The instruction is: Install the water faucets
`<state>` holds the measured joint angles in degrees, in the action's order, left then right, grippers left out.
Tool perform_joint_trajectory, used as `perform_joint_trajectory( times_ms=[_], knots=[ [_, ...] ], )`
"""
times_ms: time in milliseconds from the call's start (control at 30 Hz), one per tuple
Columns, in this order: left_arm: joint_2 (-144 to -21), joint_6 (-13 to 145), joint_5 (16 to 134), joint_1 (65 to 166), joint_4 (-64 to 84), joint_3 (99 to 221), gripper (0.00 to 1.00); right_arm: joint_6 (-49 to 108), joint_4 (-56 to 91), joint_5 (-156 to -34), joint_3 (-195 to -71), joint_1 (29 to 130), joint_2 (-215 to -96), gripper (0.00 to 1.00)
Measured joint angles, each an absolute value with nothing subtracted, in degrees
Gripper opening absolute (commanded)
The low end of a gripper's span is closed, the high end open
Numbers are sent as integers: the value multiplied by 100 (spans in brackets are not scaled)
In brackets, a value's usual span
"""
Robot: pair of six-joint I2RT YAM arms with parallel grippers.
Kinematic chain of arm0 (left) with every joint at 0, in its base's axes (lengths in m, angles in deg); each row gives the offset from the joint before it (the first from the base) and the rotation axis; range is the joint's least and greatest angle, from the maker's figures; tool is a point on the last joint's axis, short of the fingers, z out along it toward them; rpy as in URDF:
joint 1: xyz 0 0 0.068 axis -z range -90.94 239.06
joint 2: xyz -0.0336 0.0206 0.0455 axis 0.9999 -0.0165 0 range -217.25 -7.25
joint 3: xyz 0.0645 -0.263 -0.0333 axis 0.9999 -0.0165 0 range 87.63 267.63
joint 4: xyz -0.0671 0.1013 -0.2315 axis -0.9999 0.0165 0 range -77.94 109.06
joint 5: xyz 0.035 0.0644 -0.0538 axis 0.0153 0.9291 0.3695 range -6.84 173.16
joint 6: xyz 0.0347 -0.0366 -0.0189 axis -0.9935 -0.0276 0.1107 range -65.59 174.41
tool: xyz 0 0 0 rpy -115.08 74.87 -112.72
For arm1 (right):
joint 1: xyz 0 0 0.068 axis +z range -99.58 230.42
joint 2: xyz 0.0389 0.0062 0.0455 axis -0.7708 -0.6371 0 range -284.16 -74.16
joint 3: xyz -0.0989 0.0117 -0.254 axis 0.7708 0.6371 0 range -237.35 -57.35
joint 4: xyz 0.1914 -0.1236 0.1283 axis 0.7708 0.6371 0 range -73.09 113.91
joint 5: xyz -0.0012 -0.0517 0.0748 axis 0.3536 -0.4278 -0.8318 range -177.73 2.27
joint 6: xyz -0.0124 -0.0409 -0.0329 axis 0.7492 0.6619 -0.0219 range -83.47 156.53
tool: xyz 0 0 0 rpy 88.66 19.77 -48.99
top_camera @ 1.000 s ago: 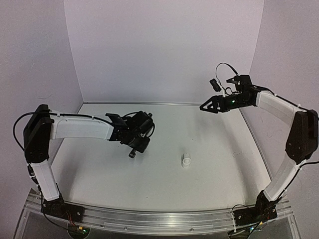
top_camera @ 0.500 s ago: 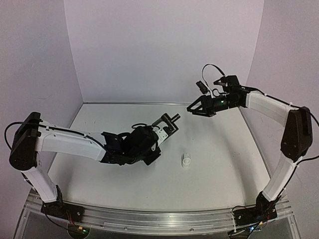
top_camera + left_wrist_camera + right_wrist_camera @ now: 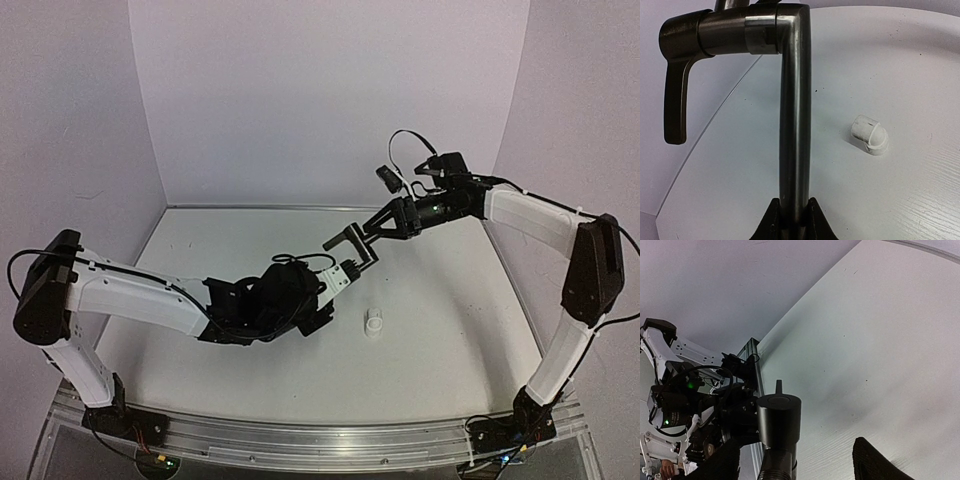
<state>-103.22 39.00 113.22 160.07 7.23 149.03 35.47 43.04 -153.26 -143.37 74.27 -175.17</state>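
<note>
My left gripper (image 3: 340, 272) is shut on the long stem of the black L-shaped faucet (image 3: 347, 238) and holds it up above the table's middle. In the left wrist view the stem (image 3: 792, 125) rises from my gripper (image 3: 792, 222) to a bent top with a side lever (image 3: 675, 100). My right gripper (image 3: 372, 235) is open at the faucet's upper end. In the right wrist view the round faucet end (image 3: 779, 420) stands between my spread fingers (image 3: 875, 462), closer to the left one. The small white fitting (image 3: 373, 322) lies on the table, and also shows in the left wrist view (image 3: 870, 135).
The white table (image 3: 450, 300) is enclosed by pale walls at the back and both sides. An aluminium rail (image 3: 320, 440) runs along the near edge by the arm bases. The left arm's forearm (image 3: 150, 295) stretches low across the left half.
My left gripper rose from the table and swung right with the faucet in it. My right gripper moved left and down until its open fingers flank the faucet's upper end.
</note>
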Motion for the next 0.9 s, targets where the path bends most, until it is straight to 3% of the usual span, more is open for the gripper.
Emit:
perform_joint_trajectory(
  times_ms=[267, 633, 900],
  knots=[
    [-10322, 3746, 11447, 16038, 529, 14899, 0, 3591, 4301, -15470, -14288, 7587, -17462, 50],
    [-10320, 3658, 11615, 16039, 474, 14872, 0, 3774, 4310, -15351, -14243, 7646, -17357, 2],
    [-10320, 3646, 11689, 16043, 448, 14855, 0, 3793, 4309, -15241, -14243, 7664, -17312, 0]
  ],
)
